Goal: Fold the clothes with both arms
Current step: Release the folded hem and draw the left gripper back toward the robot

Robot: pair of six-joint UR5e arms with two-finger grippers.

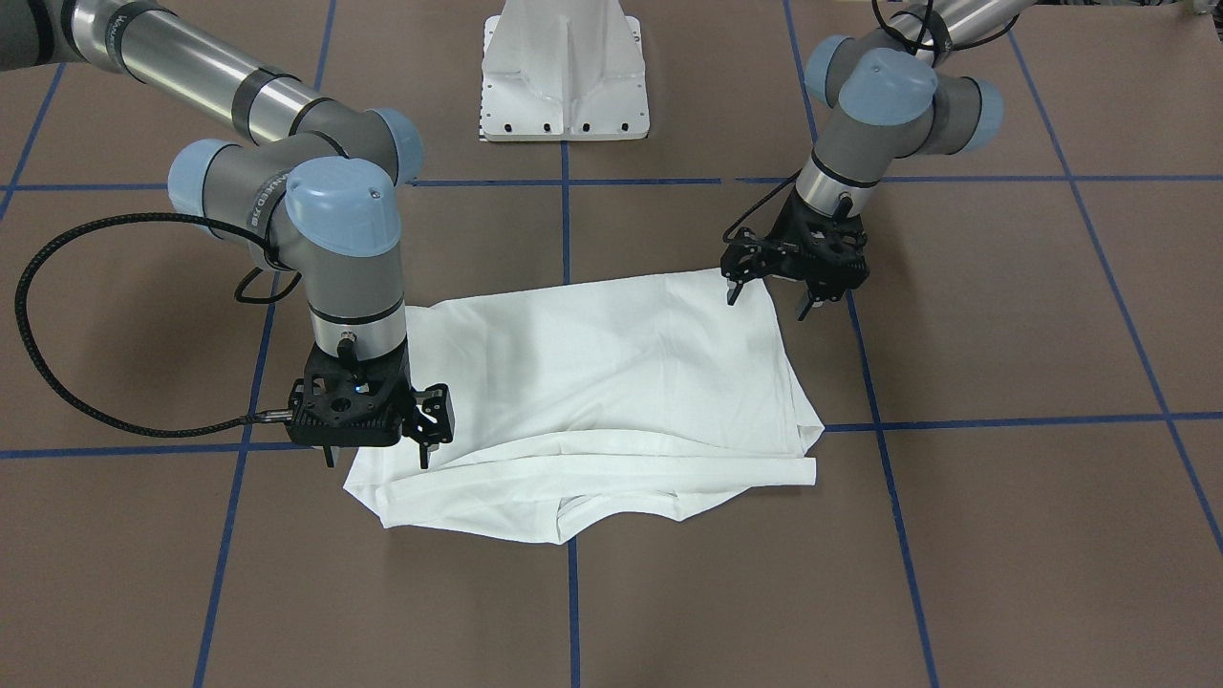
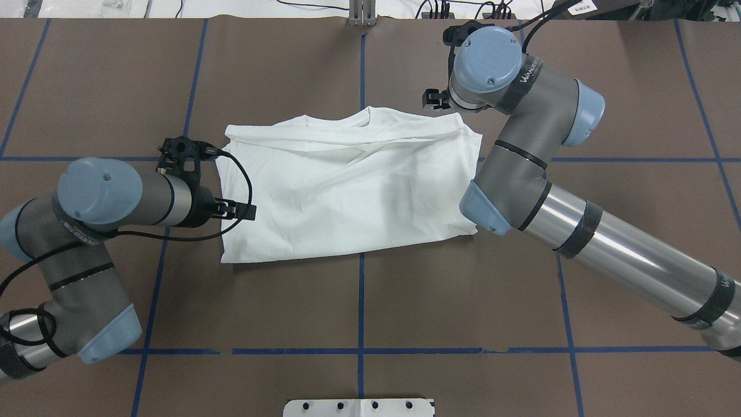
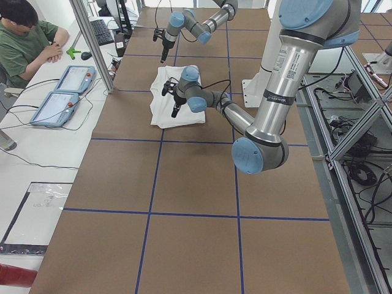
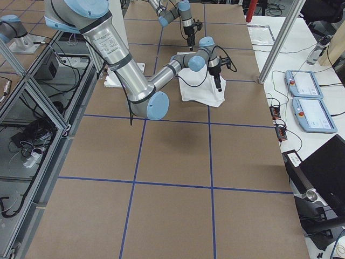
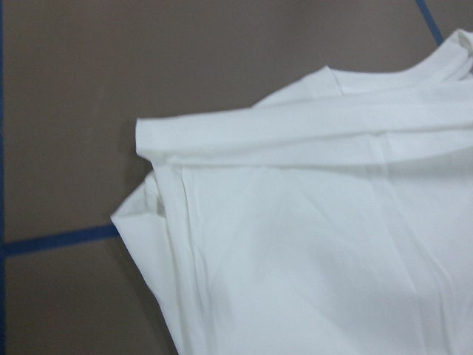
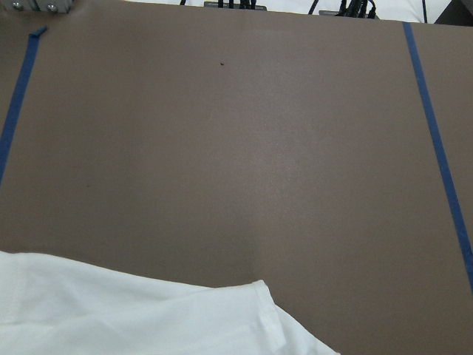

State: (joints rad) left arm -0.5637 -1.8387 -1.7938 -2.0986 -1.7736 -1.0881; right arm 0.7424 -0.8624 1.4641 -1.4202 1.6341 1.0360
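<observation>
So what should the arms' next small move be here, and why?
Probably lower only the left gripper to pinch the corner of the shirt. It lies flat, partly folded, held by neither. The left gripper hovers with jaws open over its robot-side corner, and the right gripper hovers with jaws open at the opposite end.

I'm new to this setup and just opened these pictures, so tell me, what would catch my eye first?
A white shirt, partly folded, lies in the middle of the brown table with its blue tape grid. Two arms hang over it with open grippers: the left gripper at the shirt's corner nearer the robot's base, the right gripper at the opposite, far corner.
</observation>
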